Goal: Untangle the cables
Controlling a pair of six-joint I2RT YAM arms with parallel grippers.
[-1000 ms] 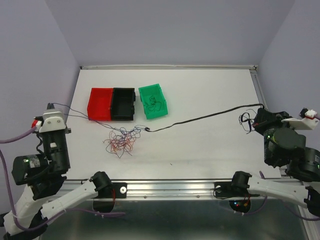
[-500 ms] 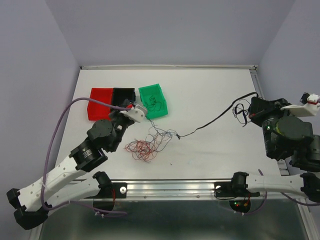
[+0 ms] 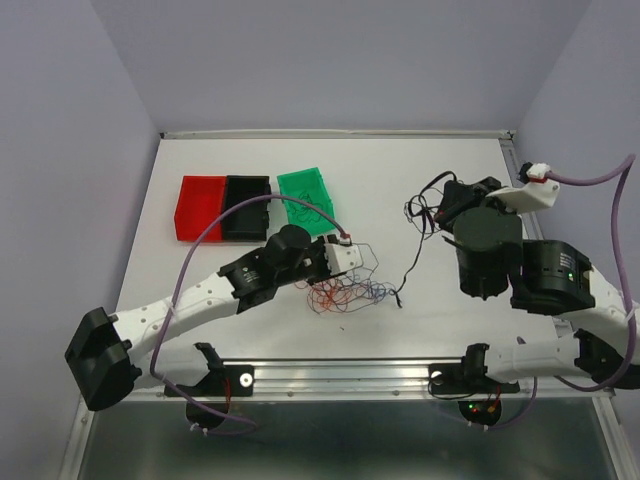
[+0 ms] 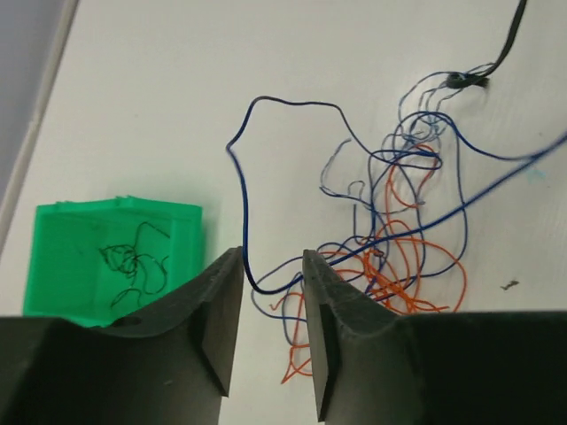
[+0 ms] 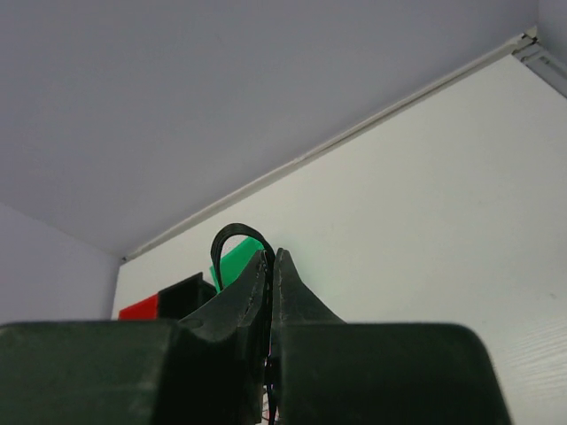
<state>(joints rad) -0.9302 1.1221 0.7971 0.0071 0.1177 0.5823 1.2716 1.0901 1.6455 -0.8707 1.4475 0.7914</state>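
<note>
cables [image 3: 345, 293] are mid-separation: right gripper [image 5: 271, 266] pinched tight on the black cable [image 5: 215, 243], left gripper [image 4: 270, 301] apart around a blue wire loop [image 4: 244, 186], likely needing to close and pull clear.

We can read no text, label, brand, number or sign in any view; the coloured bins [image 3: 200, 208] on the far left show plain walls.

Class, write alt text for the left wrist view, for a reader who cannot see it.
The open left gripper has a loop of blue wire running between its fingers, over a white table. To its right lies a tangle of blue and orange wires, with a black cable at the top right. At left, a green bin holds thin black wire.
</note>
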